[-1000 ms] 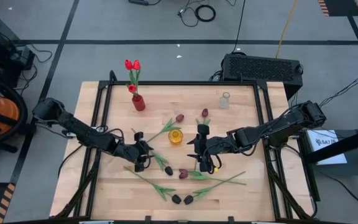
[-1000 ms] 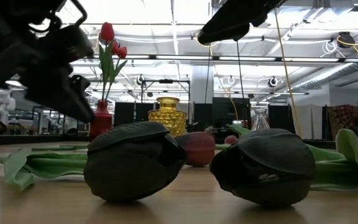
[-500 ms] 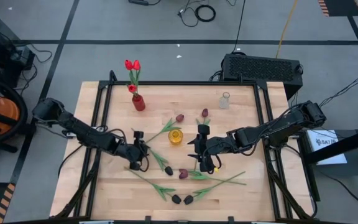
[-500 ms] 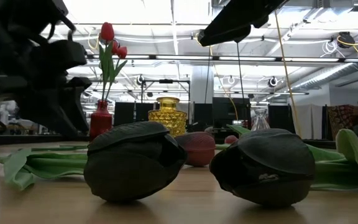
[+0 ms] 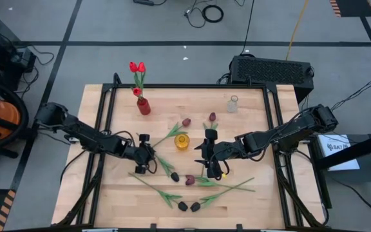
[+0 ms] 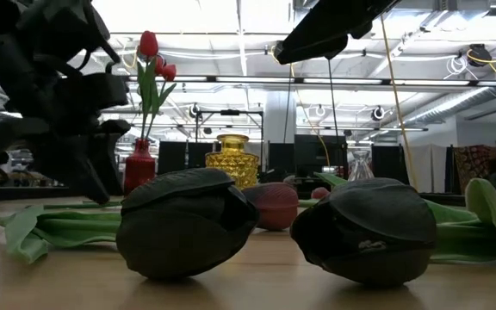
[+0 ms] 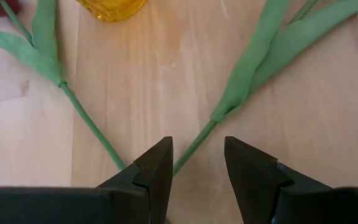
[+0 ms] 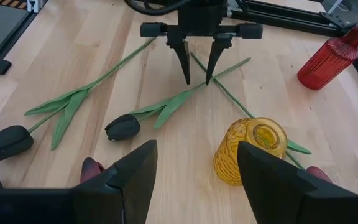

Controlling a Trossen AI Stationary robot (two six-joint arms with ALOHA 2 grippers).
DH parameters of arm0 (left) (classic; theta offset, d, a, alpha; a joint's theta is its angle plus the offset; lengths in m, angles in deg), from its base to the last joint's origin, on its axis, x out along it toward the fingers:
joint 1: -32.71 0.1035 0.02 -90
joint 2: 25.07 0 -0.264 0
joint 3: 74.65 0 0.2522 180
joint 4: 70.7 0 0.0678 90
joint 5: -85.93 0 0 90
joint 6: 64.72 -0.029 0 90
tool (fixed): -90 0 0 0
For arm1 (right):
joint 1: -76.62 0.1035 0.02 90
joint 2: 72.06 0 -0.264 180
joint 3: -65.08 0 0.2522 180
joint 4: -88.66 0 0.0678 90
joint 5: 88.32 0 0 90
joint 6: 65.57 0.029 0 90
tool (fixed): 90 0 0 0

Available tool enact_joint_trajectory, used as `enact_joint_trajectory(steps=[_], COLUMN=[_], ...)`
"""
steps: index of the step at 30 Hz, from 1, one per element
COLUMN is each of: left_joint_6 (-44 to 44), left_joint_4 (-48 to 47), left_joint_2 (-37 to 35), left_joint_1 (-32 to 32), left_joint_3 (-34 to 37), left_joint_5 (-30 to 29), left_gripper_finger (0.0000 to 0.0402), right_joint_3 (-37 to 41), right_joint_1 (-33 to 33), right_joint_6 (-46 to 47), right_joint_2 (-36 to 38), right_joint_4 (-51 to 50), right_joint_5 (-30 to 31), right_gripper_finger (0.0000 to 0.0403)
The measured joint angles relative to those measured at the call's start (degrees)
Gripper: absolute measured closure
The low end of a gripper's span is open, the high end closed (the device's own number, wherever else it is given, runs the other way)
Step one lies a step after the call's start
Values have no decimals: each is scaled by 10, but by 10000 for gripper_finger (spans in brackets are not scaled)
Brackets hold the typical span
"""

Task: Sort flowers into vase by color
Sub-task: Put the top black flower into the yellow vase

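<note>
In the red ribbed glass vase (image 5: 143,106) stand 3 red tulips (image 5: 136,73); the others lie loose, both grippers (image 5: 144,158) (image 5: 210,165) open, empty

Robotics lab or industrial test hall. A wooden table (image 5: 250,200) in a black frame (image 5: 185,86) stands on grey concrete floor (image 5: 108,26) marked with dark tape lines; loose cables (image 5: 206,11) and a black vented box (image 5: 272,69) lie beyond it. Behind the arms, the low view shows an open ceiling with strip lights (image 6: 231,17), exposed ducts (image 6: 455,99) and hanging cords.
</note>
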Motion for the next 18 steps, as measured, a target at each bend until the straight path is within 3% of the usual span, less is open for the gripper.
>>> enact_joint_trajectory(steps=[10,18], left_joint_6=[-4,-1], left_joint_4=[11,11], left_joint_2=[27,27], left_joint_1=[0,5], left_joint_3=[0,0], left_joint_5=[-4,27], left_gripper_finger=[259,346], right_joint_3=[0,0], right_joint_1=[0,0], right_joint_6=[0,-2], right_joint_2=[0,0], right_joint_4=[0,1], right_joint_5=[0,0], right_gripper_finger=[188,188])
